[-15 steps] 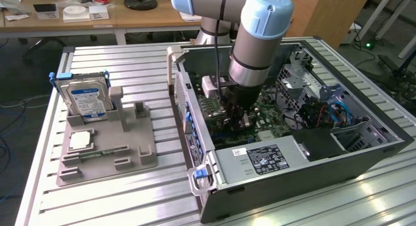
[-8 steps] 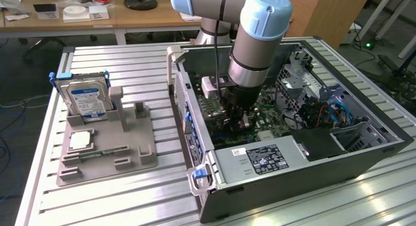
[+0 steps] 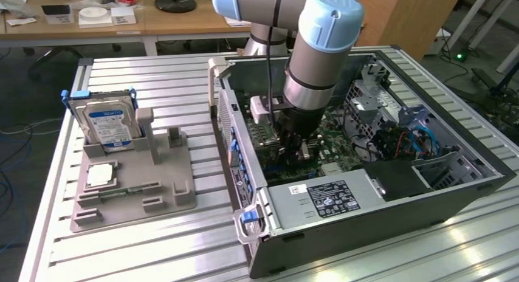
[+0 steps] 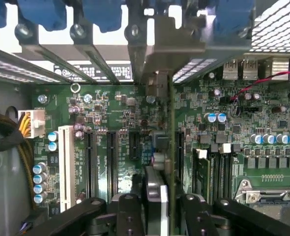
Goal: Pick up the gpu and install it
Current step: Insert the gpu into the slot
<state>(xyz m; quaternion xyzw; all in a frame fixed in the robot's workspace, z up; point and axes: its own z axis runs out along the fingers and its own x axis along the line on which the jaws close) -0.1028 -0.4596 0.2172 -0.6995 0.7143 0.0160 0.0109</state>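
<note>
The gpu (image 4: 155,189) stands on edge over the green motherboard (image 4: 110,113), seen edge-on as a thin dark card. Its silver bracket (image 4: 157,59) sits against the rear slot openings of the case. My gripper (image 4: 159,211) is shut on the card, one black finger (image 4: 128,211) on each side of it. In the exterior view, my gripper (image 3: 293,145) reaches straight down into the open computer case (image 3: 365,209), just above the board.
Empty expansion slots (image 4: 93,162) lie beside the card. A grey power supply (image 3: 324,200) fills the case's near end, with cables (image 3: 405,142) at the exterior view's right. A grey fixture (image 3: 130,197) holding a hard drive (image 3: 109,127) stands on the table at the exterior view's left.
</note>
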